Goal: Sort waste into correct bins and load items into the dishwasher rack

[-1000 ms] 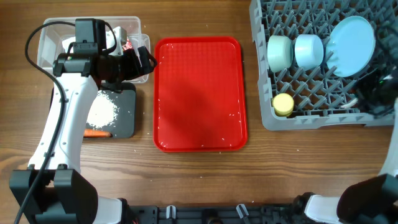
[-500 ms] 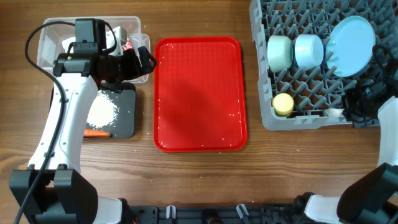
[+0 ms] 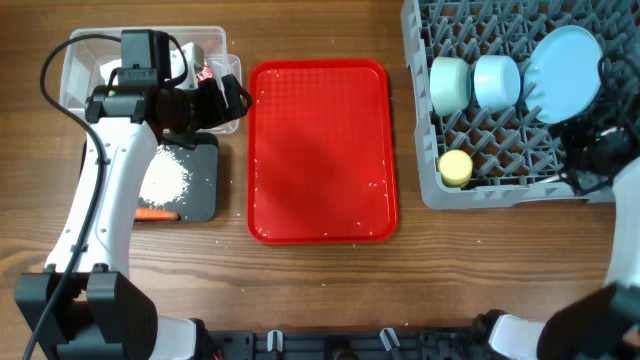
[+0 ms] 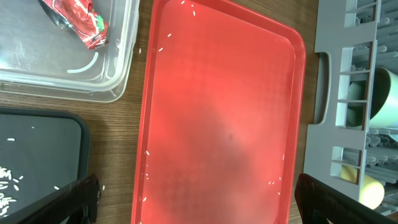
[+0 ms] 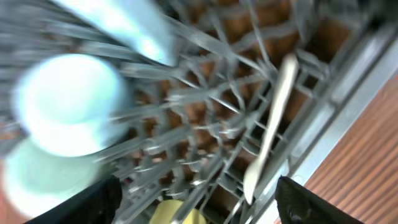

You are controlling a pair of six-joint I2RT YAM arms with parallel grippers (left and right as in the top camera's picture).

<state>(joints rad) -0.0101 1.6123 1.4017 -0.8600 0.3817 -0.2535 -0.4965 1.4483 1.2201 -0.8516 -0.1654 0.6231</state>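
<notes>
White spoon (image 5: 273, 112) in grey rack (image 3: 480, 190); right end effector (image 5: 198, 190) apart, left end effector (image 4: 198, 190) apart.

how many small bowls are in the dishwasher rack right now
2. A pale teal bowl stands at the left edge of the rack, and a pale blue bowl is beside it, next to the plate. None seems hidden.

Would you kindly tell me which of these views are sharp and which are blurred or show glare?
Overhead view: sharp, evenly lit, only soft shadows. Left wrist view: sharp, with a pale sheen across the red tray. Right wrist view: heavily motion-blurred; the pale blue bowl smears, yet the white spoon lying in the rack is recognisable.
</notes>
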